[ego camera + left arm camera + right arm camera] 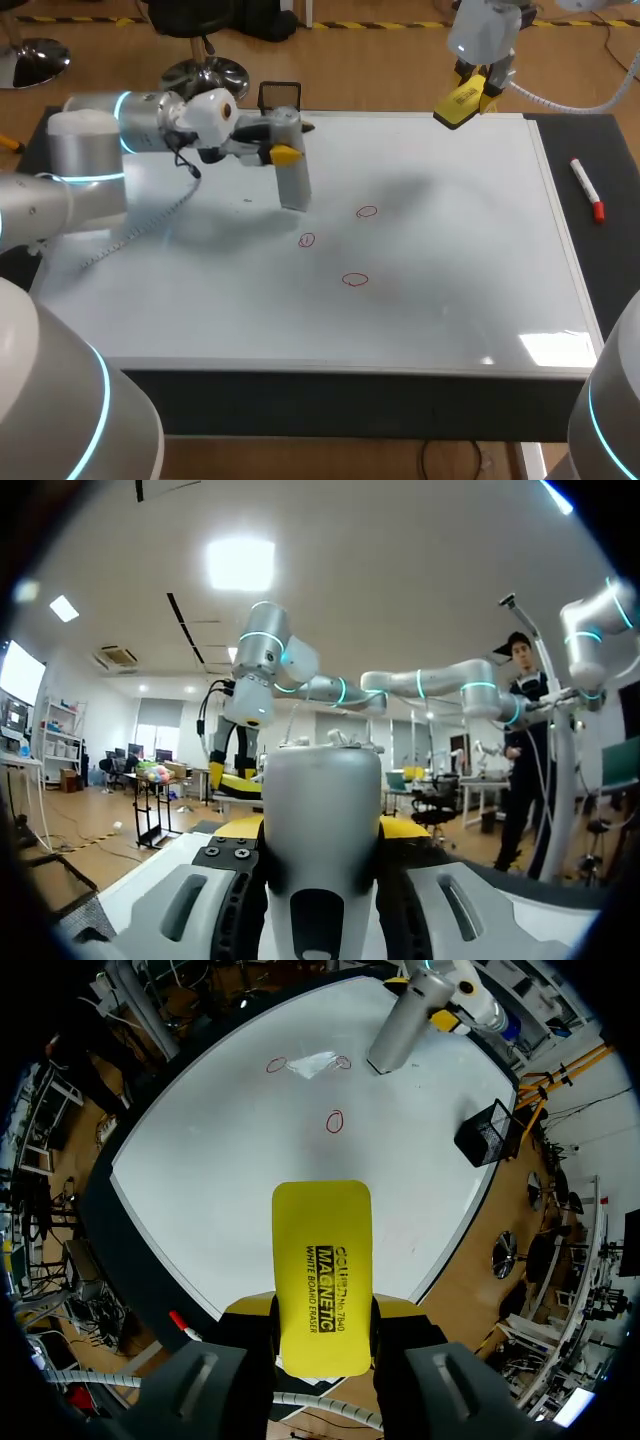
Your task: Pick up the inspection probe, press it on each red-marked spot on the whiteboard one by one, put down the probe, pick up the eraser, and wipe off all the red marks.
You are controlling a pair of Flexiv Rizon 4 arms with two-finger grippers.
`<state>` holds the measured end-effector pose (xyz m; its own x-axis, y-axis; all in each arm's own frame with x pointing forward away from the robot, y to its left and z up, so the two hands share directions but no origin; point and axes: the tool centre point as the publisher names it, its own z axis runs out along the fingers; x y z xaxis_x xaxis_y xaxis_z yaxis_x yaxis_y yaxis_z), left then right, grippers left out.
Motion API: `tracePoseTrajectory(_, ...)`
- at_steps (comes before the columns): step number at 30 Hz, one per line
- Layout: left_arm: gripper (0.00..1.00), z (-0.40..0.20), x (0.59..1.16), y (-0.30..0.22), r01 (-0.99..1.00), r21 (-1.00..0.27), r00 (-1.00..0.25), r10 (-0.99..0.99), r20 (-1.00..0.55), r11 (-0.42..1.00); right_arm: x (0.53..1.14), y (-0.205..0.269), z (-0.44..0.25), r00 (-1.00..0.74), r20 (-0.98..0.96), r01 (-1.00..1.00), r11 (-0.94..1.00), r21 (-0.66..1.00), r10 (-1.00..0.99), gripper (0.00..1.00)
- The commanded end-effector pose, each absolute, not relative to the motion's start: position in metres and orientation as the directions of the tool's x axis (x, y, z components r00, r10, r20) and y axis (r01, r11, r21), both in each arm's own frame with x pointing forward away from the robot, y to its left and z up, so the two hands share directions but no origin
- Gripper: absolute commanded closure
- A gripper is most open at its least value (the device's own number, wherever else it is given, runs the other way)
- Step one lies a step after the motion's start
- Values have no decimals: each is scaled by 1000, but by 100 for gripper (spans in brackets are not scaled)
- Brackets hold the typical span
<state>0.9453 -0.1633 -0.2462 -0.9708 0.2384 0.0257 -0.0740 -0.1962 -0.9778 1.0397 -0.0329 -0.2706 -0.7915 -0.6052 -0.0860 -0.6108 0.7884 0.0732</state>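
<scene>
- Judging by the layout, the probing step is in hand: all three red marks sit unwiped on the whiteboard (450,300), near its middle.
- Coming in low over the board's left edge, the left arm (90,150) lies nearly level, with its wrist turned sideways.
- Well apart from it, the right arm (485,30) hangs above the board's far right corner, clear of the surface.
- Clamped from both sides by the left gripper (295,141), the inspection probe (293,185) stands roughly upright over the far half of the board, left of centre.
- Its lower end is just beside the leftmost mark (307,239); whether it touches the board I cannot tell for sure.
- Closed on the yellow eraser (458,104), the right gripper (470,95) grips it by its long sides, with the eraser's free end sticking out past the fingertips.
- The next move, as I judge it, calls for a short shift toward the board's near edge to centre the probe on that mark, then straight down.
- The other two marks (367,211) (355,279) lie toward the right and near edges.
</scene>
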Motion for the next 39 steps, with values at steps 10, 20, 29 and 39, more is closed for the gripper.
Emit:
tracePoseTrajectory(10, 100, -227, 999, -120, -4, -988, -995, 95, -11, -155, 1039, -34, -270, -790, -85, -612, 788, 70, -607, 100)
tracePoseTrajectory(20, 100, -225, 1026, -92, 11, -991, -1000, 10, -13, -135, 1039, -34, -270, -790, -85, -612, 788, 70, -607, 100)
tracePoseTrajectory(29, 100, -235, 1043, -72, 3, -991, -999, -51, 3, -132, 1039, -34, -270, -790, -85, -612, 788, 70, -607, 100)
tracePoseTrajectory(39, 100, -245, 1053, -58, -12, -990, -995, -96, 26, -144, 1039, -34, -270, -790, -85, -612, 788, 70, -607, 100)
